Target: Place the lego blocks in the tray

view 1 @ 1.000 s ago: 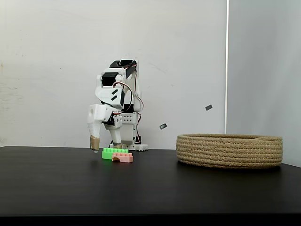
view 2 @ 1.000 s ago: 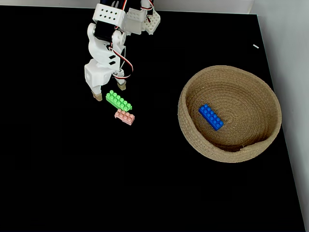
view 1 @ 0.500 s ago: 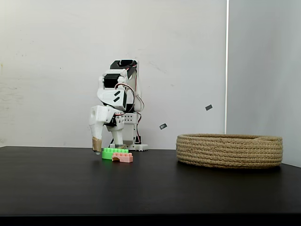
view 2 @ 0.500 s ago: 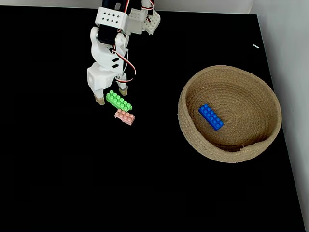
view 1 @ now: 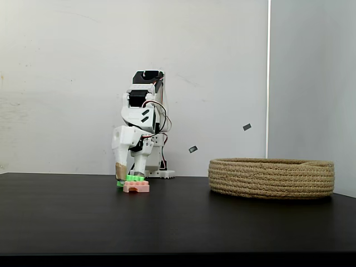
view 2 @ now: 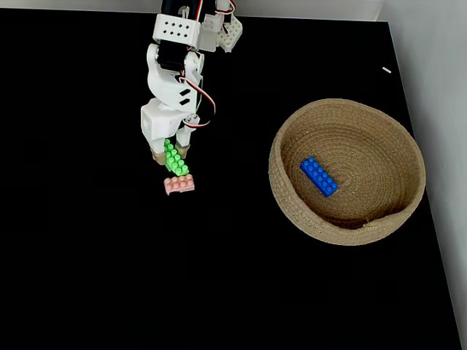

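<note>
Nudged pink brick [view 2: 179,185], black table [view 2: 87,255]

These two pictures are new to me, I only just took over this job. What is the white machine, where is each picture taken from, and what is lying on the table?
The white machine is a small robot arm bolted at the back of a black table. One fixed view looks across the table from the side; the other looks down from above. At the arm's end is its tool, two tan-tipped fingers. It is down at the table with the fingers either side of one end of a long green brick. Whether they already pinch it is hard to tell. A pink brick lies touching the green one's free end. To the right in both fixed views sits a round rope basket, and from above a blue brick lies inside it.
</note>
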Available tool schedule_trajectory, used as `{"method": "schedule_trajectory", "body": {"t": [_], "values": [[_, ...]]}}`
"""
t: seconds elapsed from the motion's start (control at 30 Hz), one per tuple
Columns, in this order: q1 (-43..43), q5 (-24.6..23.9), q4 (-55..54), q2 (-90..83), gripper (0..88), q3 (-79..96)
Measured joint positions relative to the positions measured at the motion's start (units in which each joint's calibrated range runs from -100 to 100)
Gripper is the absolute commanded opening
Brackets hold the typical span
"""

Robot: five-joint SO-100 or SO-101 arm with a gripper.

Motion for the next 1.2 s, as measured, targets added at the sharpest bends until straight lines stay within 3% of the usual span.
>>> {"method": "schedule_trajectory", "body": {"t": [0.37,0.6,0.83,1.1,1.13,1.2], "values": [[-1.1,-2.4,-3.2,-2.2,0.0,3.8],[-4.8,-8.8,2.8,-7.8,0.0,0.9],[-14.2,-16.8,9.9,-11.5,0.0,-13.7],[-29.2,-23.9,8.1,-10.3,0.3,-25.4],[-30.8,-24.8,7.6,-9.5,3.4,-25.8],[-33.2,-26.2,6.7,-8.1,18.9,-26.0]]}}
